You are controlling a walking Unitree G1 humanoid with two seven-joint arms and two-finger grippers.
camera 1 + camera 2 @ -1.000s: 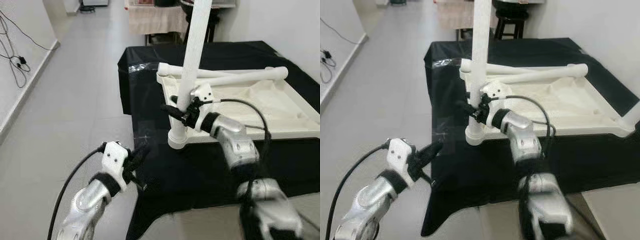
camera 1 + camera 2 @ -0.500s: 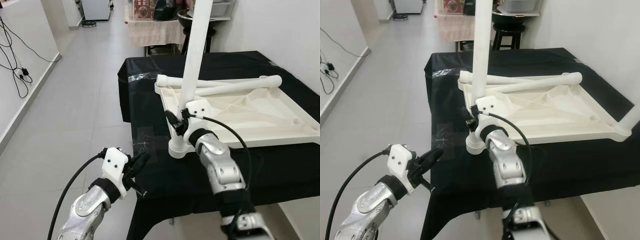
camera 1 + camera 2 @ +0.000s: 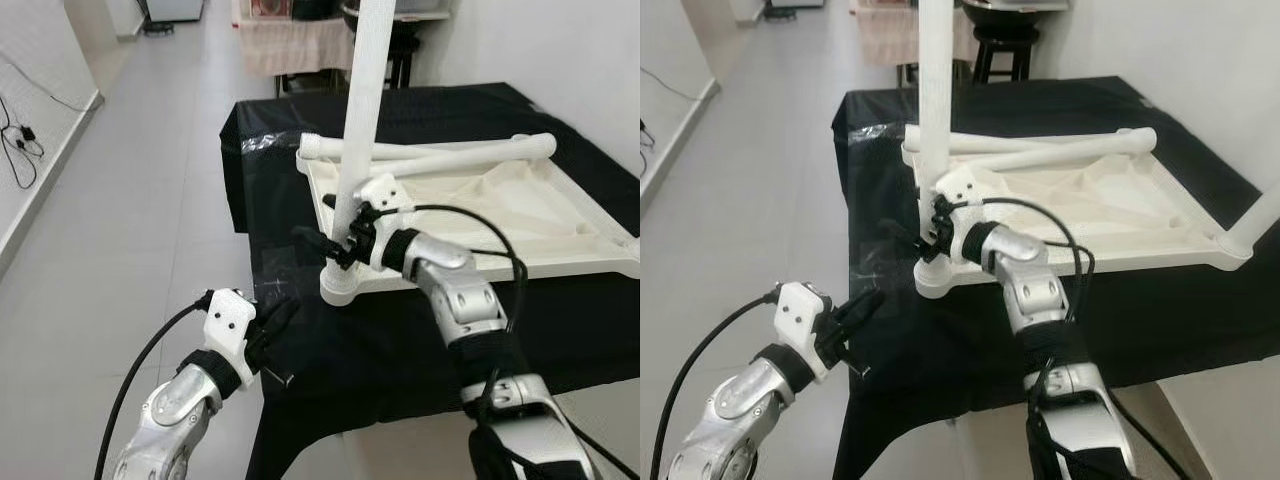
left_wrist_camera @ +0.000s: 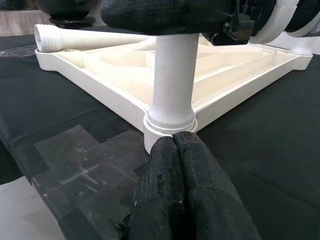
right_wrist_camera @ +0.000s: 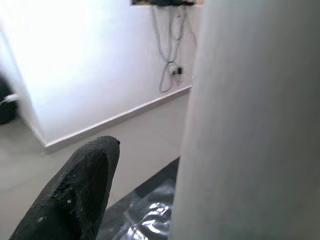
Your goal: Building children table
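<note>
A white children's table top (image 3: 480, 215) lies upside down on a black-covered table (image 3: 400, 330). One white leg (image 3: 360, 120) stands upright in the socket (image 3: 340, 285) at the near left corner. My right gripper (image 3: 325, 243) is at the lower part of this leg, open. In the right wrist view one black finger (image 5: 75, 190) stands a little apart from the leg (image 5: 250, 125); the other finger is hidden behind it. My left gripper (image 3: 278, 315) hovers low by the table's near left edge, shut and holding nothing, its fingertips (image 4: 175, 150) pointing at the socket.
Two loose white legs (image 3: 440, 155) lie across the far side of the upturned top. Another leg (image 3: 1260, 215) rises at the right corner. Grey floor (image 3: 130, 220) lies open to the left. A stool and a cloth-covered stand (image 3: 300, 45) are behind the table. Cables (image 3: 25, 140) hang on the left wall.
The camera has shifted. My right gripper has moved slightly along the upright leg, one finger now reaching out past its left side. The left gripper holds about the same place.
</note>
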